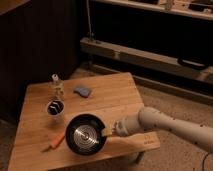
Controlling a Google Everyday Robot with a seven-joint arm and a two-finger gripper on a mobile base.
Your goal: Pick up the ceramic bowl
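The ceramic bowl (85, 134) is wide, glossy black with pale spiral rings inside. It is tilted up toward the camera above the front of the wooden table (107, 102). My gripper (106, 132) is at the bowl's right rim and is shut on it, with the white arm (160, 121) reaching in from the right.
A small white cup with a dark inside (55, 108) stands left of centre. A small clear bottle (57, 86) stands behind it. A blue-grey sponge (82, 91) lies mid-table. An orange carrot-like item (56, 141) lies at the front left. A shelf unit (150, 55) stands behind.
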